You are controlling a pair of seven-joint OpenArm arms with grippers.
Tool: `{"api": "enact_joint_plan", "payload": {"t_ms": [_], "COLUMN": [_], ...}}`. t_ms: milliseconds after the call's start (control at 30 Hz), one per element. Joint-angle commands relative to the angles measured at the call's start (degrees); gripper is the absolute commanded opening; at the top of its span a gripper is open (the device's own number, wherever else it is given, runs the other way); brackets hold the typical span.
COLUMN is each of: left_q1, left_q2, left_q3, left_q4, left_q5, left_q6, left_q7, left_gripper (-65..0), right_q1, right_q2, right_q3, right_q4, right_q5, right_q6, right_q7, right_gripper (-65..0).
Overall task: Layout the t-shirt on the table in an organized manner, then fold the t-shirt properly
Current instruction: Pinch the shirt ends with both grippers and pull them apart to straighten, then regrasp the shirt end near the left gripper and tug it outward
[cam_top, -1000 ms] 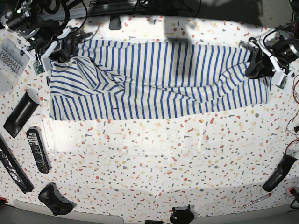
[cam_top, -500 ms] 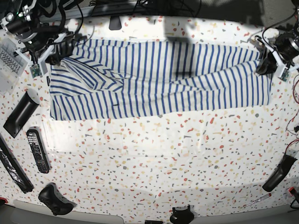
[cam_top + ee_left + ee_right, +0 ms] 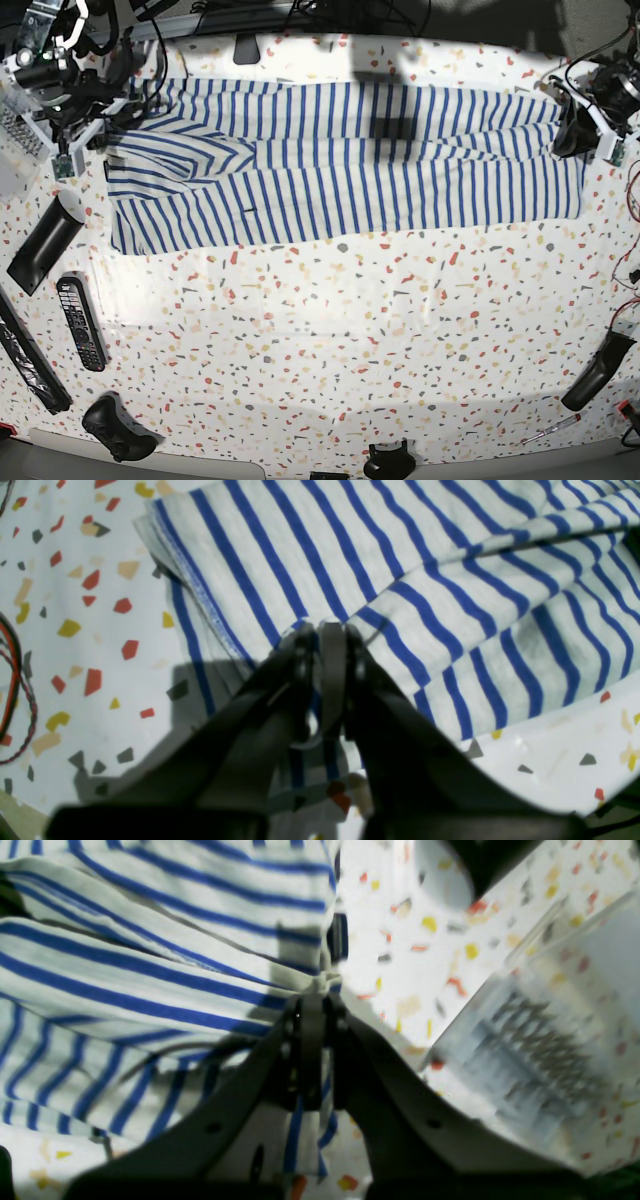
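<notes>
Blue-striped white t-shirt [image 3: 340, 165] stretched wide across the speckled table's [image 3: 330, 340] far side, creased

In the right wrist view a clear box [image 3: 540, 1040] on the tabletop [image 3: 430, 955] is blurred and its contents unreadable, while the t-shirt [image 3: 150, 970] runs past the left edge.

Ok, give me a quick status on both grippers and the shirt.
Left gripper shut on the t-shirt. Right gripper shut on its other end. Shirt stretched between them across the table, creased near the right gripper. Nothing in the way.
</notes>
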Motion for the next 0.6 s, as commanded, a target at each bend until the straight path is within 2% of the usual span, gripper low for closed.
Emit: {"api": "enact_joint_plan", "payload": {"t_ms": [0,200,333,567], "left_q1": [-0.3,-0.6,-0.6,-0.6], "left_q2": [-1.1,-1.1,-1.1,-1.1], "left_q3": [-0.4,-0.4,-0.4,-0.4], "left_q4": [0.7,0.7,0.7,0.7], "left_q5": [-0.6,-0.6,-0.6,-0.6], "left_q6": [0.1,0.1,0.1,0.1], "left_q7": [-1.5,-1.8,-1.8,-1.8], "left_gripper": [-65.0,-65.0,-65.0,-65.0], "right_q1": [0.1,0.1,0.1,0.1], "right_q2": [0.7,0.9,2.2,3.4], "right_q3": [0.3,0.3,0.3,0.3], "right_q4": [-0.2,-5.1,-7.1,-7.2], "right_q5": [-0.3,-0.2,-0.2,-0.3], "right_q6": [-0.9,-1.6,-5.1,-5.8], "right_q7": [0.9,1.7,2.8,3.3], "right_gripper": [-65.0,-65.0,-65.0,-65.0]}}
